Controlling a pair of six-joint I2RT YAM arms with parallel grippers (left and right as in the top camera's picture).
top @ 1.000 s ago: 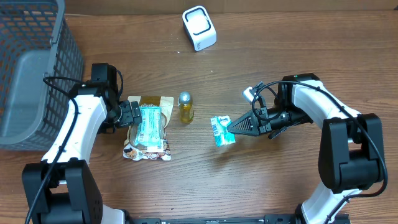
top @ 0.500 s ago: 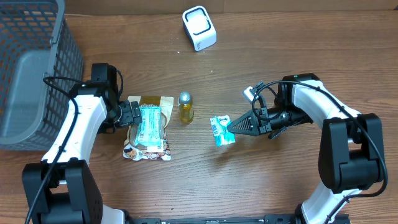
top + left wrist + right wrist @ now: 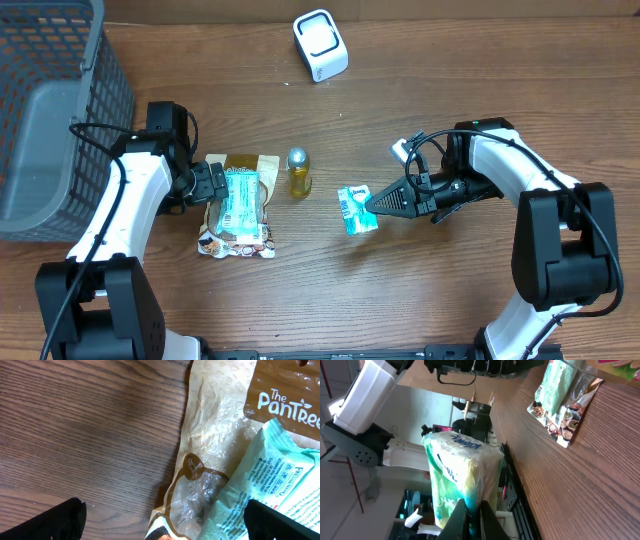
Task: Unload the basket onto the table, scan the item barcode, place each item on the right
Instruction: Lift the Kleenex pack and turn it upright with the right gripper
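Overhead: right fingers [image 3: 388, 203] pinch one tissue pack [image 3: 355, 211], left fingers [image 3: 216, 173] spread beside two pouches [image 3: 241, 200].

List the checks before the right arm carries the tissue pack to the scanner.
1. Grip: right gripper shut on tissue pack: ok.
2. Barcode face showing: cannot tell.
3. Target: scanner in sight at the table's far side: ok.
4. Path: bottle stands left of the pack, probably off the route: ok.
5. Other arm: left gripper open over the snack bag, away from the pack: ok.
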